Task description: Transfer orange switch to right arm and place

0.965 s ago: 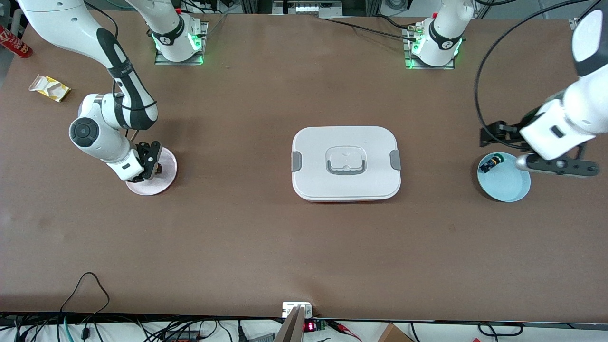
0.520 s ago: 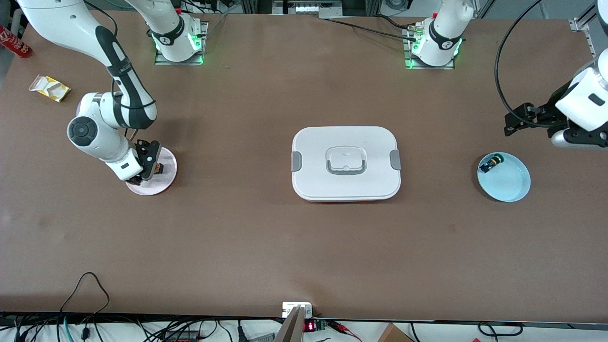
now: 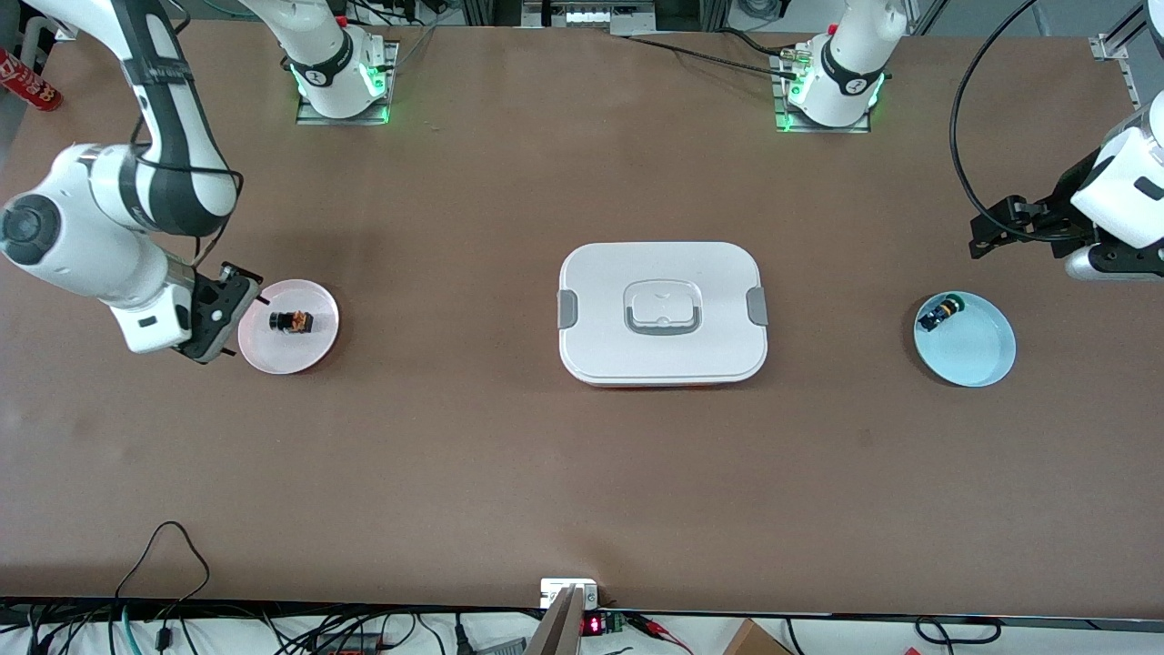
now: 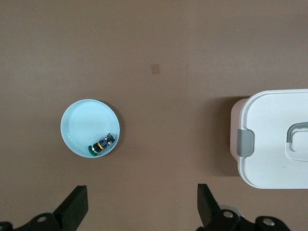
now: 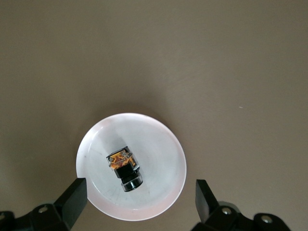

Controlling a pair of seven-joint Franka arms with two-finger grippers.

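Observation:
The orange switch (image 3: 291, 321) lies on its side on a pink plate (image 3: 309, 350) toward the right arm's end of the table. My right gripper (image 3: 225, 314) hangs open over the plate's outer rim, apart from the switch and holding nothing. In the right wrist view the switch (image 5: 124, 167) rests near the middle of the plate (image 5: 159, 144), ahead of the open right gripper (image 5: 139, 202). My left gripper (image 3: 1046, 244) is open and empty in the air at the left arm's end of the table. In the left wrist view the left gripper (image 4: 142, 207) has only bare table between its fingers.
A light blue plate (image 3: 978, 359) holds a dark blue switch with a green cap (image 3: 938, 314) under the left arm. A closed white box (image 3: 662, 312) with grey clasps sits mid-table. A yellow wrapper (image 3: 94, 168) and a red can (image 3: 29, 82) lie at the right arm's end.
The right gripper opened, left the orange switch on the pink plate, then rose and drew back toward the table end. The left gripper lifted away from the blue plate.

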